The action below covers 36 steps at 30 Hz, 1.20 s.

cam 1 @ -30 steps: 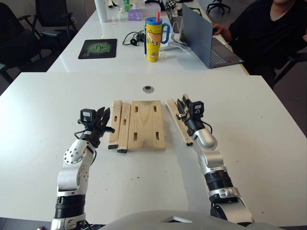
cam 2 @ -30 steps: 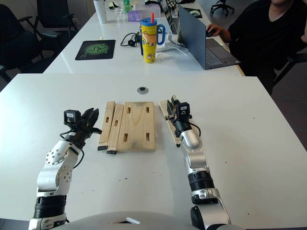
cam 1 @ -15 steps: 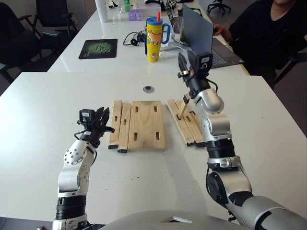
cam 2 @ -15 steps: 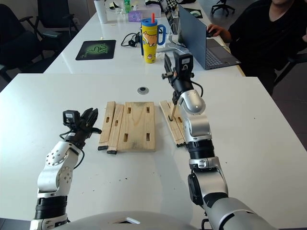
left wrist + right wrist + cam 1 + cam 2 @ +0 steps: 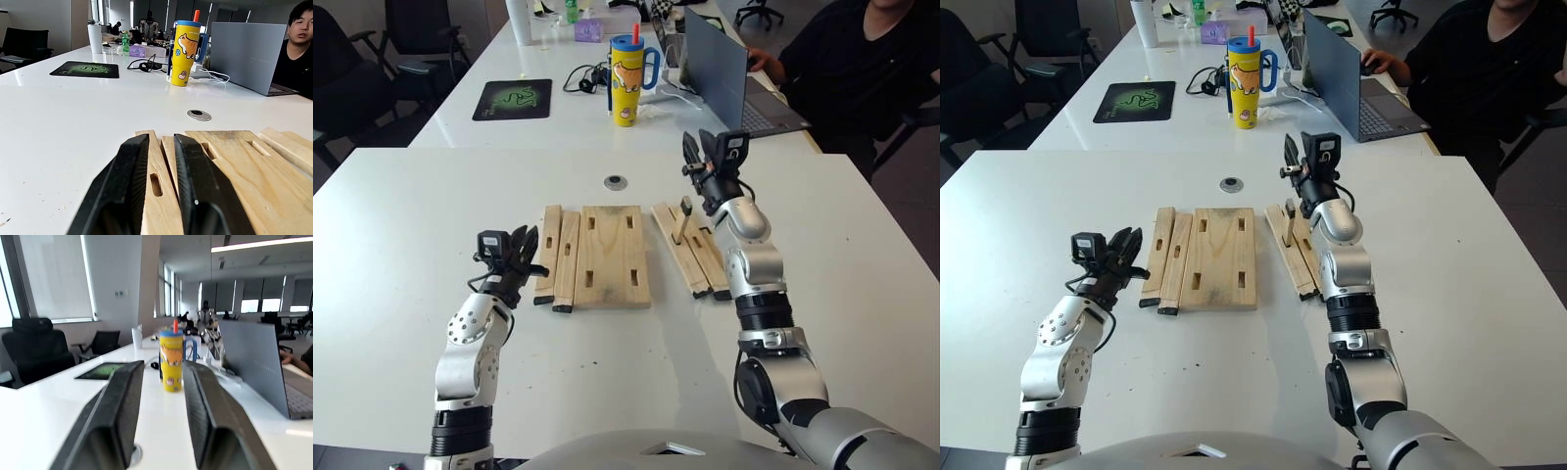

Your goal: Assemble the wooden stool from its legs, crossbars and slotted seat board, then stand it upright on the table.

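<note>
The slotted seat board (image 5: 612,257) lies flat on the white table (image 5: 411,225), with two slotted legs (image 5: 556,257) just beside its left edge and more wooden pieces (image 5: 693,255) just right of it. The left gripper (image 5: 530,251), slightly parted and empty, sits at the outer leg. The right gripper (image 5: 695,149), fingers apart and empty, hangs above the right-hand pieces.

Left end effector (image 5: 527,252) sat low, fingers slightly parted — right end effector (image 5: 697,157) stood raised, farther off, fingers apart.
</note>
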Each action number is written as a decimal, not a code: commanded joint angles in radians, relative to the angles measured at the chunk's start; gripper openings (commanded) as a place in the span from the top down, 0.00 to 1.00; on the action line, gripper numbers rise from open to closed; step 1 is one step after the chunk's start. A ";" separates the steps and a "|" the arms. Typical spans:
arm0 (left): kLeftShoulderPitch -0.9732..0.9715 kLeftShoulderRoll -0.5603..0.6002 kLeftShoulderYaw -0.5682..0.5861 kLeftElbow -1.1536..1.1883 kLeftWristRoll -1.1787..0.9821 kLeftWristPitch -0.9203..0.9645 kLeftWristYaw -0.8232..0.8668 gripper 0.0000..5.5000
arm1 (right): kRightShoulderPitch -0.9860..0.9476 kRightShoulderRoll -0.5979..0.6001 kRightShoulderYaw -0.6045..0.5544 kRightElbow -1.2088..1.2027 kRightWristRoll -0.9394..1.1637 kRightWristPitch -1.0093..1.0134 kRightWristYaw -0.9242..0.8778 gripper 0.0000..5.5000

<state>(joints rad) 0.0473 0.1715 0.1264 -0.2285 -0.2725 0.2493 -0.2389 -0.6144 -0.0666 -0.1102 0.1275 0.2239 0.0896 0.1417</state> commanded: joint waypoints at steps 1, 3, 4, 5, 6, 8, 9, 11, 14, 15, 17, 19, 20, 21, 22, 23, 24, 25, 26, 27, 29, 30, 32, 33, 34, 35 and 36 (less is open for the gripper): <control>0.003 -0.002 -0.003 0.006 0.005 -0.004 0.004 0.82 | -0.088 -0.013 -0.053 -0.111 0.059 0.071 -0.047 0.74; 0.014 -0.008 -0.002 -0.008 0.007 -0.006 0.012 0.82 | -0.104 -0.032 -0.064 -0.128 0.066 0.101 -0.048 0.74; 0.020 -0.010 0.000 -0.013 0.008 -0.008 0.016 0.82 | -0.097 -0.049 -0.063 -0.129 0.058 0.116 -0.045 0.74; 0.023 -0.012 0.001 -0.016 0.008 -0.009 0.018 0.82 | -0.068 -0.070 -0.060 -0.132 0.047 0.134 -0.035 0.74; 0.026 -0.013 0.001 -0.019 0.008 -0.010 0.021 0.82 | -0.022 -0.095 -0.056 -0.136 0.034 0.151 -0.021 0.74; 0.031 -0.016 0.003 -0.026 0.006 -0.011 0.027 0.82 | 0.093 -0.139 -0.055 -0.154 0.021 0.183 0.006 0.74; 0.038 -0.019 0.004 -0.032 0.006 -0.014 0.032 0.82 | 0.153 -0.158 -0.053 -0.159 0.013 0.181 0.026 0.74; 0.052 -0.027 0.006 -0.039 0.008 -0.022 0.043 0.82 | 0.262 -0.189 -0.042 -0.143 -0.015 0.159 0.061 0.71; 0.058 -0.034 -0.004 -0.034 0.011 -0.028 0.047 0.82 | 0.407 -0.219 -0.004 -0.164 -0.027 0.187 0.125 0.64; 0.060 -0.034 -0.003 -0.037 0.011 -0.029 0.048 0.82 | 0.441 -0.225 0.010 -0.184 -0.021 0.208 0.145 0.61; 0.059 -0.033 -0.001 -0.040 0.011 -0.027 0.051 0.82 | 0.482 -0.239 0.035 -0.232 -0.008 0.247 0.179 0.56; 0.051 -0.028 0.004 -0.042 0.008 -0.023 0.051 0.82 | 0.505 -0.257 0.069 -0.289 0.007 0.318 0.219 0.49; 0.048 -0.026 0.004 -0.044 0.008 -0.021 0.051 0.82 | 0.508 -0.264 0.082 -0.316 0.018 0.367 0.233 0.46; 0.047 -0.024 0.005 -0.048 0.008 -0.018 0.051 0.82 | 0.507 -0.272 0.097 -0.345 0.030 0.439 0.243 0.46; 0.049 -0.023 0.005 -0.052 0.008 -0.017 0.050 0.82 | 0.504 -0.278 0.104 -0.369 0.036 0.495 0.243 0.46; 0.051 -0.022 0.005 -0.056 0.007 -0.014 0.050 0.82 | 0.500 -0.281 0.107 -0.390 0.045 0.551 0.238 0.46; 0.055 -0.022 0.005 -0.061 0.007 -0.013 0.050 0.82 | 0.496 -0.285 0.107 -0.413 0.060 0.627 0.230 0.46; 0.060 -0.021 0.004 -0.064 0.006 -0.012 0.050 0.82 | 0.491 -0.288 0.109 -0.431 0.066 0.685 0.223 0.46; 0.065 -0.020 0.004 -0.069 0.006 -0.009 0.050 0.82 | 0.486 -0.289 0.109 -0.455 0.081 0.748 0.221 0.46; 0.070 -0.021 0.004 -0.075 0.006 -0.007 0.051 0.82 | 0.483 -0.288 0.106 -0.477 0.098 0.807 0.216 0.46; 0.075 -0.022 0.002 -0.082 0.007 -0.002 0.053 0.82 | 0.479 -0.293 0.120 -0.510 0.104 0.884 0.209 0.46; 0.076 -0.023 0.002 -0.083 0.007 -0.001 0.054 0.82 | 0.477 -0.296 0.133 -0.516 0.102 0.907 0.208 0.46; 0.079 -0.024 0.001 -0.087 0.007 0.001 0.056 0.82 | 0.478 -0.299 0.157 -0.517 0.100 0.941 0.207 0.46; 0.078 -0.024 -0.002 -0.084 0.008 0.001 0.056 0.82 | 0.482 -0.297 0.164 -0.517 0.100 0.954 0.203 0.46; 0.077 -0.024 -0.004 -0.083 0.009 0.001 0.055 0.82 | 0.487 -0.298 0.172 -0.516 0.094 0.960 0.199 0.46; 0.074 -0.024 -0.006 -0.080 0.010 0.001 0.054 0.82 | 0.492 -0.297 0.175 -0.511 0.087 0.969 0.189 0.46; 0.073 -0.023 -0.006 -0.081 0.010 0.002 0.054 0.82 | 0.494 -0.295 0.175 -0.501 0.079 0.973 0.178 0.46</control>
<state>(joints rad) 0.1215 0.1441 0.1256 -0.3000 -0.2711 0.2405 -0.1874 -0.1280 -0.3573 0.0591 -0.3812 0.3212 1.0424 0.3454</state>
